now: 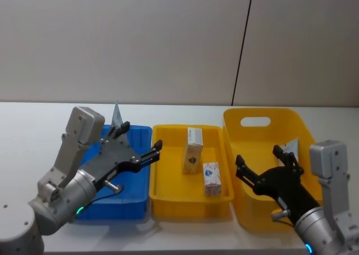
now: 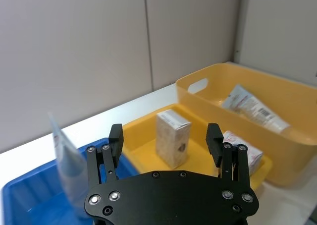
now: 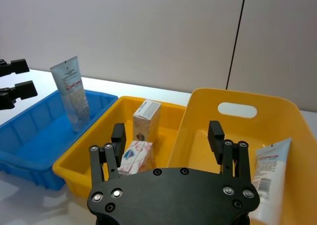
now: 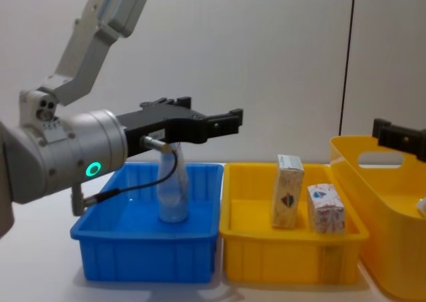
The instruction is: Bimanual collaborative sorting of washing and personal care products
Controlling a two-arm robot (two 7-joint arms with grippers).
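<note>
A pale blue-white pouch (image 1: 117,115) stands upright in the blue bin (image 1: 128,203); it is the pale upright pouch (image 4: 173,195) in the chest view. My left gripper (image 1: 141,138) hovers open just above that bin, holding nothing. The tall cream carton (image 1: 193,150) and the small patterned box (image 1: 211,178) stand in the middle yellow tray (image 1: 168,205). Another pouch (image 3: 270,175) leans against the far right wall inside the large yellow bin (image 1: 263,113). Over that bin, my right gripper (image 1: 259,155) is open and holds nothing.
The three containers sit side by side on a white table, close to its front edge. A pale wall with a dark vertical seam rises behind them. Bare tabletop lies left of the blue bin and behind all three containers.
</note>
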